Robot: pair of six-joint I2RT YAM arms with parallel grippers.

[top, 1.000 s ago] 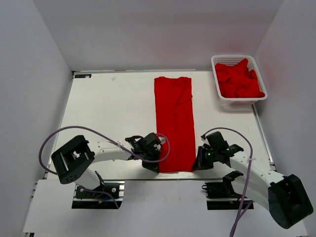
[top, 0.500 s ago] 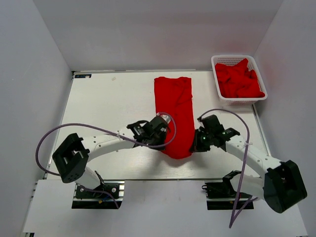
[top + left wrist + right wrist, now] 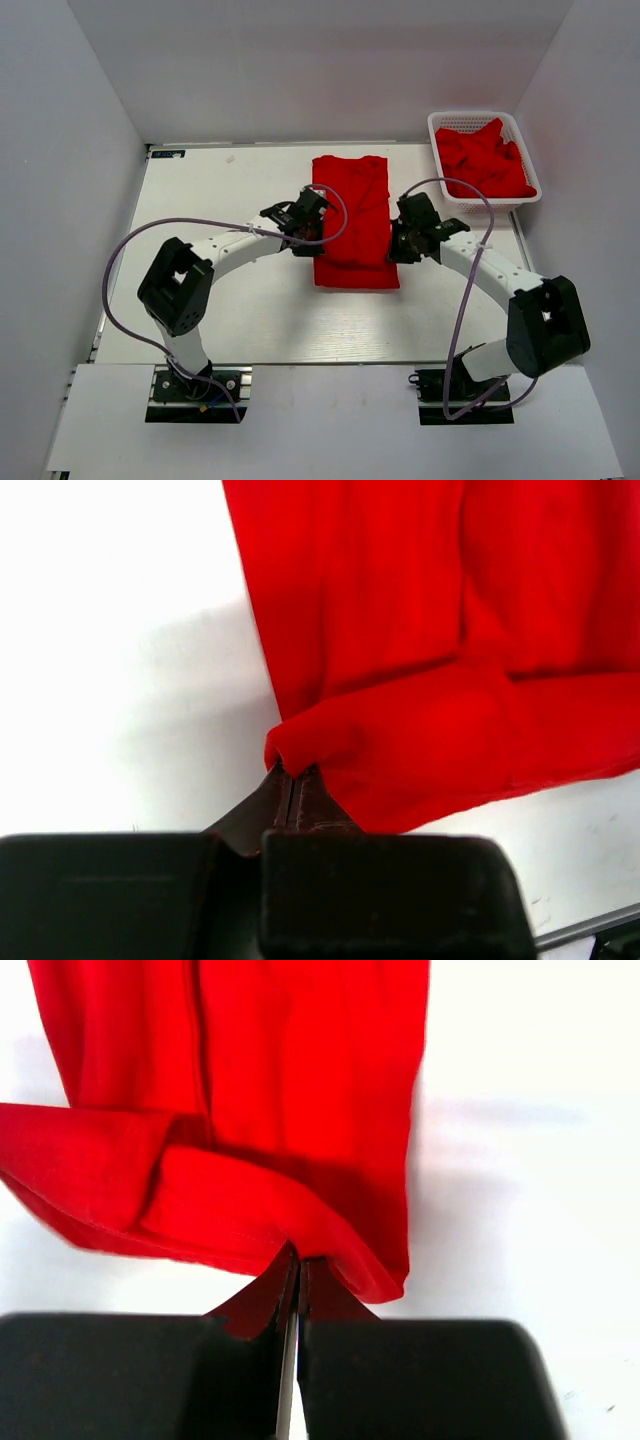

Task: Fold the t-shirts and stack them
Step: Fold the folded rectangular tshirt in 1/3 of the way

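Currently we list one red t-shirt (image 3: 352, 195) on the table (image 3: 220, 200), near hem clamped in our left gripper (image 3: 293, 780) and right gripper (image 3: 298, 1260), mid-fold; next, we judge, lay hem on far edge, then release.

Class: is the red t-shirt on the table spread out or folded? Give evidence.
Partly folded: left gripper and right gripper pinch the t-shirt, near end doubled over the rest.

Red t-shirt (image 3: 352, 200), red clothes (image 3: 485, 160) in wht basket (image 3: 470, 116), wht table (image 3: 230, 200), blk left claw (image 3: 291, 776) & right claw (image 3: 298, 1260)
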